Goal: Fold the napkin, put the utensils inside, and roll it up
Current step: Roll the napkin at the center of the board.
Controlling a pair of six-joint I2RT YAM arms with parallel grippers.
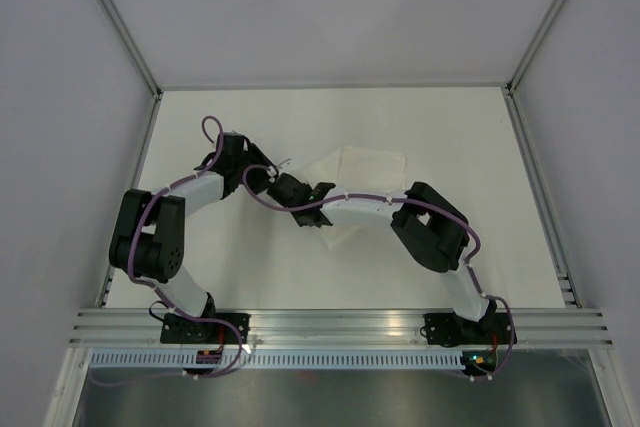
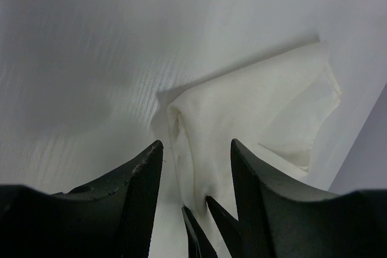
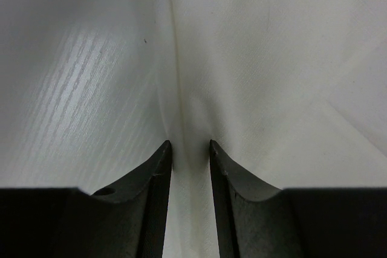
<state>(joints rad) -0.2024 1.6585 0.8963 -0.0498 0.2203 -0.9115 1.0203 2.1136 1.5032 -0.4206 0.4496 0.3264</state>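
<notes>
Fold step, I'd say: napkin (image 1: 365, 169) lies mid-bench (image 1: 250, 277), partly doubled over. At its left edge the right claw (image 3: 190, 144) is still part open around a raised ridge of cloth. The left claw (image 2: 196, 143) stands apart, straddling that edge. Next: pinch the edge, carry it across and lay it flat. No utensils visible, no readable writing.

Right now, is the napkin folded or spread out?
Folded: the napkin shows overlapping layers and a doubled-over edge in the left wrist view.
</notes>
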